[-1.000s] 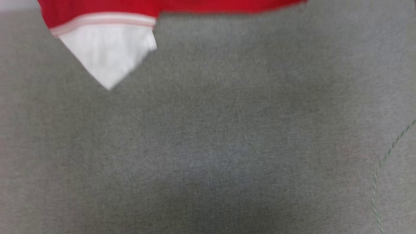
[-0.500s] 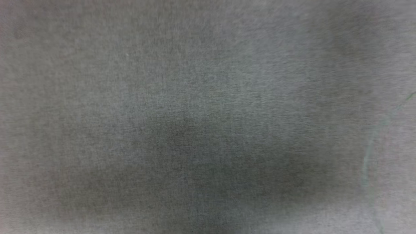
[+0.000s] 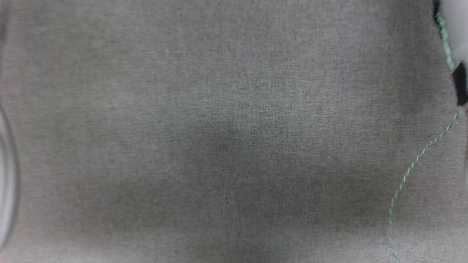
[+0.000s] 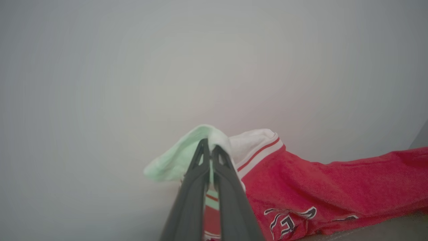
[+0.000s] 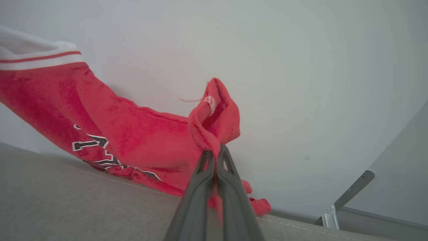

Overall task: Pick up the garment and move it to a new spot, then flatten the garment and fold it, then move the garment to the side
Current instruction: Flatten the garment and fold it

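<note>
1. Garment (image 4: 317, 180) — a red jersey T-shirt with black letters — hangs up in front of a pale wall (image 4: 100, 83).
2. The left gripper (image 4: 208, 149) has its two dark fingers pressed tight on the white sleeve (image 4: 250, 140).
3. The right gripper (image 5: 214, 153) has its fingers pinched tight on a red edge of the shirt.
4. The shirt stretches between them — just above a gray cloth surface (image 5: 67, 201).
5. In the head view, a thin green-and-white cord (image 3: 413, 171) shows against the gray cloth at the right.
</note>
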Robot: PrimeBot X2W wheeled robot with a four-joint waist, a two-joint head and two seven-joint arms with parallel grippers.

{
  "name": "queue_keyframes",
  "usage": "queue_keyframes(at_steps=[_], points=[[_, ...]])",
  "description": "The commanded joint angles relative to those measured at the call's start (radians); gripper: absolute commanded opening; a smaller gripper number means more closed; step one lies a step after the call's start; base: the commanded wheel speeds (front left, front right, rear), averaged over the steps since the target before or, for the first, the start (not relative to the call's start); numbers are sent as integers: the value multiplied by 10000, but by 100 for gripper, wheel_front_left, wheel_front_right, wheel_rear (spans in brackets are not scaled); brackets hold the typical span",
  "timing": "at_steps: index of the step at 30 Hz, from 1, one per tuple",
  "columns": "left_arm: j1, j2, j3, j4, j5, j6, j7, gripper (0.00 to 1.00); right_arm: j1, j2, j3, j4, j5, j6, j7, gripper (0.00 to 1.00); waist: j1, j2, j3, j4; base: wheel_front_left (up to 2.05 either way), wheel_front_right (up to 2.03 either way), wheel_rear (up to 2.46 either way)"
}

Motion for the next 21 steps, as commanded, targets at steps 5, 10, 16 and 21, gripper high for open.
queue_keyframes(at_steps=[5,10,16,21], points=[[1671,23,-129,-69,54,-314,-27,0,1060,-95,1243,43,1361,-12,470,0,0,0,-1947,372,0,0,0],[3324,70,-92,-511,-20,-497,-28,0,2657,-660,2642,-949,2992,-12,1269,0,0,0,-3050,502,0,0,0],[5273,297,-21,-1196,-116,-615,-27,0,4907,-1901,3964,-3027,4974,-12,2415,0,0,0,-4057,513,0,0,0],[7281,588,63,-2354,-123,-488,-23,0,7352,-3411,4392,-5352,6671,-11,3298,0,0,0,-4757,574,0,0,0]])
